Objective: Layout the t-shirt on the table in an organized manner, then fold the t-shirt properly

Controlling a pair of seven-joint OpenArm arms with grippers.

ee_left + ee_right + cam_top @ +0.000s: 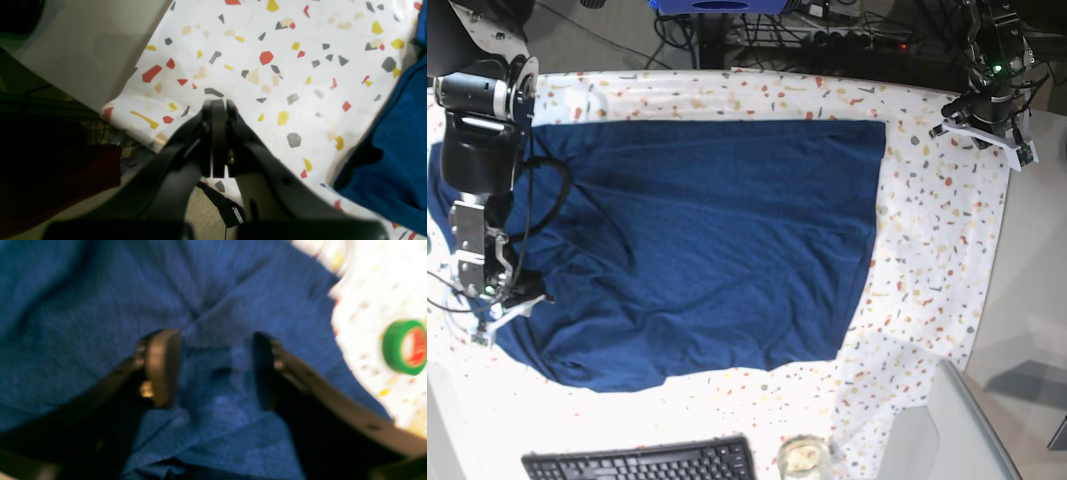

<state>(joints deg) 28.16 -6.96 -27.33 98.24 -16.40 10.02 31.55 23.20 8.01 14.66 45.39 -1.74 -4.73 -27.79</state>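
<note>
Two grippers share the job, and only one is on the cloth. The right gripper (213,370) stands with jaws apart over a rumpled fold of the t-shirt (707,250), nothing pinched between its fingers (163,366). The left gripper (218,140) is closed on nothing, above bare table (300,83) near the far right corner, well apart from the garment. The t-shirt lies spread across the table's middle and left, its left side bunched and reaching the left edge. If the right jaws close here, they may catch several layers and drag the flat part askew. A roll of green tape (405,346) lies close by and might get snagged.
</note>
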